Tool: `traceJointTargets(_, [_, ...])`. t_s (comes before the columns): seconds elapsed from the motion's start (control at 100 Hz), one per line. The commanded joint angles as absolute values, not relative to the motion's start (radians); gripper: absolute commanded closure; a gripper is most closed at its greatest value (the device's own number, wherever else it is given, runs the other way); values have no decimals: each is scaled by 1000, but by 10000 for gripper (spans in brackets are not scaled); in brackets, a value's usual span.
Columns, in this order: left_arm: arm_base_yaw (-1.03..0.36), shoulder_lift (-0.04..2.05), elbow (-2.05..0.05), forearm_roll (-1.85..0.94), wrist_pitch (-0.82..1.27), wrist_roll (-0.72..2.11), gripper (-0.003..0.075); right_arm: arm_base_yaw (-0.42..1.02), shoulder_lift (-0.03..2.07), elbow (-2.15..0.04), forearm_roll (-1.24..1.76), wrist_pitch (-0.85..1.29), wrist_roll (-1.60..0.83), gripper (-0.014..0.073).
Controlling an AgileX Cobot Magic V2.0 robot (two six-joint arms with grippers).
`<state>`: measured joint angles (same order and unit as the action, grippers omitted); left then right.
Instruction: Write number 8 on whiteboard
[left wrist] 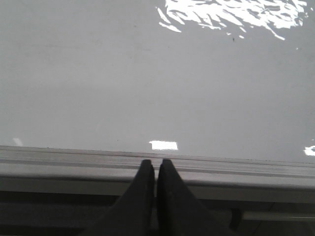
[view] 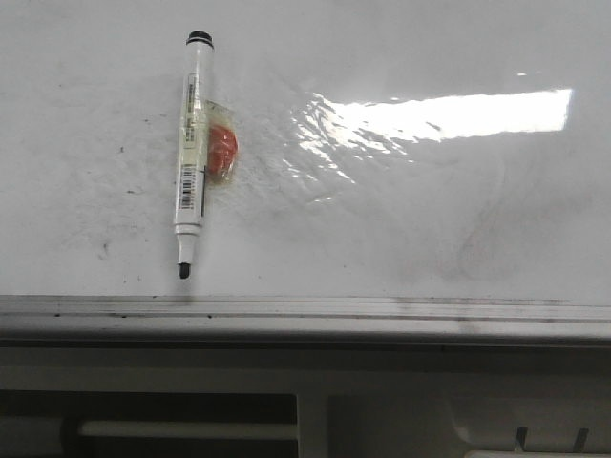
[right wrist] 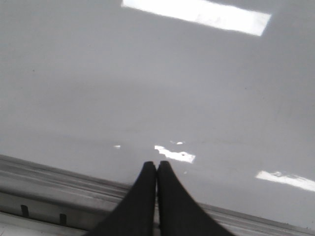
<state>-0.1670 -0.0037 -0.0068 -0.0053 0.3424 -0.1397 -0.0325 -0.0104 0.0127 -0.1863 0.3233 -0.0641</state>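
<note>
The whiteboard fills the front view, glossy white with grey smudges and glare. No number 8 shows on it. A white marker with a black tip lies on the board at the left, tip toward the near rail, with a small orange piece beside it. Neither gripper shows in the front view. My left gripper is shut and empty, over the board's grey edge rail. My right gripper is shut and empty, over the board just past its rail.
The grey metal rail runs along the board's near edge. Below it is a pale frame with dark openings. Bright light glare lies on the board's right half.
</note>
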Motion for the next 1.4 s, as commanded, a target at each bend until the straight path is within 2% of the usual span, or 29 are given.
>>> traceJointTargets(0.0, [-166, -32, 33, -17, 306, -147, 741, -38, -31, 23, -185, 299, -72, 637])
traceJointTargets(0.97, [-166, -32, 33, -17, 306, -147, 741, -38, -31, 23, -211, 289, -72, 637])
traceJointTargets(1.2, [-166, -32, 33, 0, 302, -147, 741, -38, -31, 23, -253, 26, -72, 637])
traceJointTargets(1.32, [-166, -32, 33, 26, 277, -147, 741, -38, -31, 23, -87, -136, -70, 637])
traceJointTargets(1.39, [-166, -32, 33, -105, 217, -151, 741, -38, -31, 23, 27, -158, -70, 637])
